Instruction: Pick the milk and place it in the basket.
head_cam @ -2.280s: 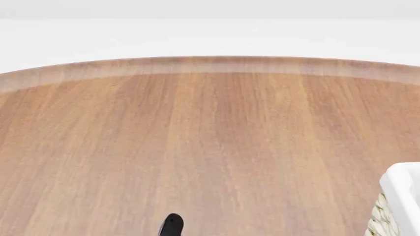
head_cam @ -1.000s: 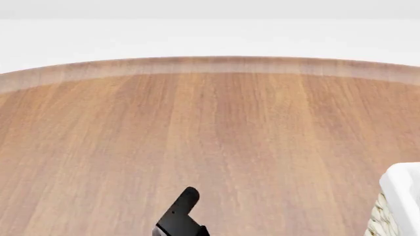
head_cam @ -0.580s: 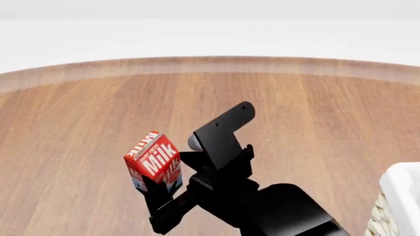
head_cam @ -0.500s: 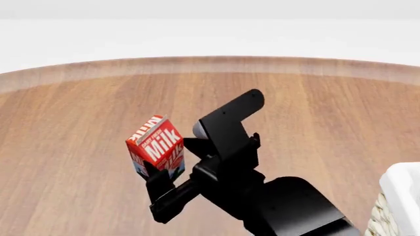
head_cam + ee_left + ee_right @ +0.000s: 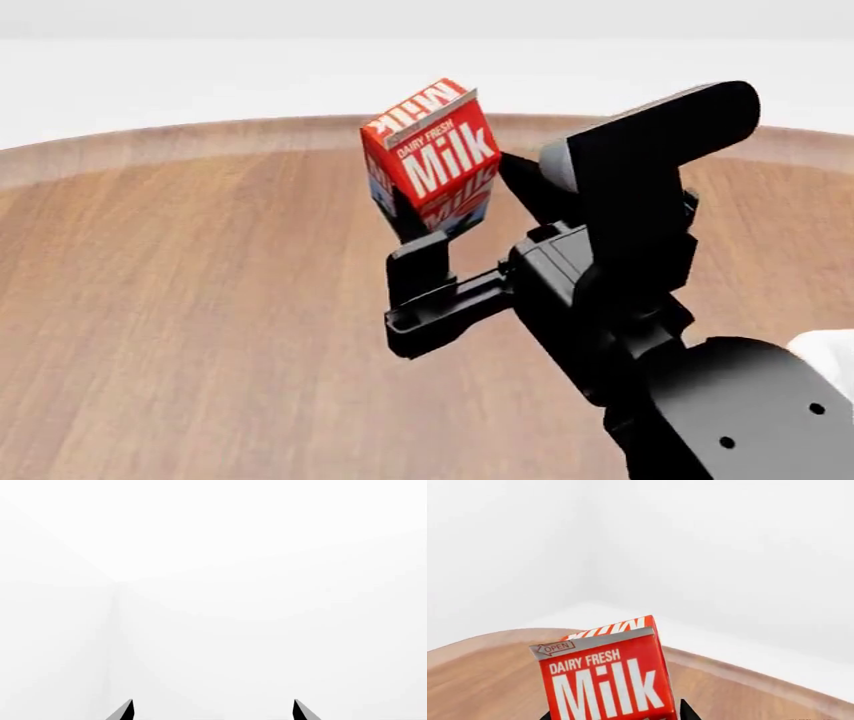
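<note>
**Milk held aloft over the desk**

Presently the milk (image 5: 431,150) is pinched in the right gripper (image 5: 461,225) and is carried well above the wooden desk (image 5: 200,300), tilted with its gable top leaning toward the left of the head view. One black finger (image 5: 416,272) is seen pressed against the carton's lower edge; the opposite finger is plainly seen at the carton's right side. In the right wrist view the red face lettered "DAIRY FRESH Milk" (image 5: 606,677) fills the lower middle, with the desk's curved rim (image 5: 747,680) behind it. A white sliver of the basket (image 5: 830,350) is glimpsed at the right edge of the head view. The left gripper (image 5: 212,711) is spread, only two dark tips shown against blank white.
</note>
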Motion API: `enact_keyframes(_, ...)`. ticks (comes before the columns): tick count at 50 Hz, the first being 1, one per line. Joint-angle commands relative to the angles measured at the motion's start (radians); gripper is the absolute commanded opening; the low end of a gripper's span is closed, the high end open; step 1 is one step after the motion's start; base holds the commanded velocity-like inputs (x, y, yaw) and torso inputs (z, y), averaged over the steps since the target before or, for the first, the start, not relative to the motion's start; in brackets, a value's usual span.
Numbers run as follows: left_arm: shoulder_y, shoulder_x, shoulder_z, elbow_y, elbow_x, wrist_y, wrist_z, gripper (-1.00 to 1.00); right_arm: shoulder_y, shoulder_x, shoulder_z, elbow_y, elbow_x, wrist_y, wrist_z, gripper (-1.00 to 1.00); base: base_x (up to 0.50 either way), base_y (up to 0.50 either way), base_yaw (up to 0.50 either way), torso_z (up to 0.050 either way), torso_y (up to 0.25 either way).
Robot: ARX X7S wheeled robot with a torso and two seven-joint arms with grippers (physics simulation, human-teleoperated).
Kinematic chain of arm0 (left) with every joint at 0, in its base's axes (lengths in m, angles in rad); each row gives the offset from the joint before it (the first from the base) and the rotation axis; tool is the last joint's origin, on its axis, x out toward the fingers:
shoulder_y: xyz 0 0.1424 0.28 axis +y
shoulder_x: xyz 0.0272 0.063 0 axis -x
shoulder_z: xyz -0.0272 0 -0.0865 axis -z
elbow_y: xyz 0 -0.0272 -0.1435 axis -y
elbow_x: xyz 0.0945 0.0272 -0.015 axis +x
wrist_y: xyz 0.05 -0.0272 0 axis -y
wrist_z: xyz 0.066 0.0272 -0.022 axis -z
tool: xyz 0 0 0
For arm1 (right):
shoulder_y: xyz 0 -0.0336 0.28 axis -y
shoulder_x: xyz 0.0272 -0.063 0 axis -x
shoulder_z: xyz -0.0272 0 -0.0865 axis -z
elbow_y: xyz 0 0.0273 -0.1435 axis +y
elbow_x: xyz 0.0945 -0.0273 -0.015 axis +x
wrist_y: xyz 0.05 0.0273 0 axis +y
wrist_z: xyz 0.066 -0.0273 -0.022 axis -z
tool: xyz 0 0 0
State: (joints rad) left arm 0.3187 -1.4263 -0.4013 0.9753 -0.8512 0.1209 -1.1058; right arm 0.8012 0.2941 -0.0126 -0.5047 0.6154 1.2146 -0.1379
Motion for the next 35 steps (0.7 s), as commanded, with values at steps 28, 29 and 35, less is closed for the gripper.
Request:
enact_keyframes(28, -0.037, 0.021, 0.033, -0.010, 0.029, 0.005, 0.017, 1.00, -0.136, 0.073, 0.462, -0.211, -0.012, 0.111, 0.154, -1.00, 0.00, 0.00, 0.00, 0.000, 0.001)
enact_keyframes(29, -0.037, 0.022, 0.034, -0.011, 0.030, 0.004, 0.017, 1.00, -0.137, 0.073, 0.463, -0.207, -0.019, 0.110, 0.161, -1.00, 0.00, 0.00, 0.00, 0.000, 0.000)
enact_keyframes(35, -0.036, 0.035, 0.027, -0.009, 0.030, -0.003, 0.027, 1.00, -0.158, 0.078, 0.458, -0.160, -0.063, 0.061, 0.183, -1.00, 0.00, 0.00, 0.00, 0.000, 0.002)
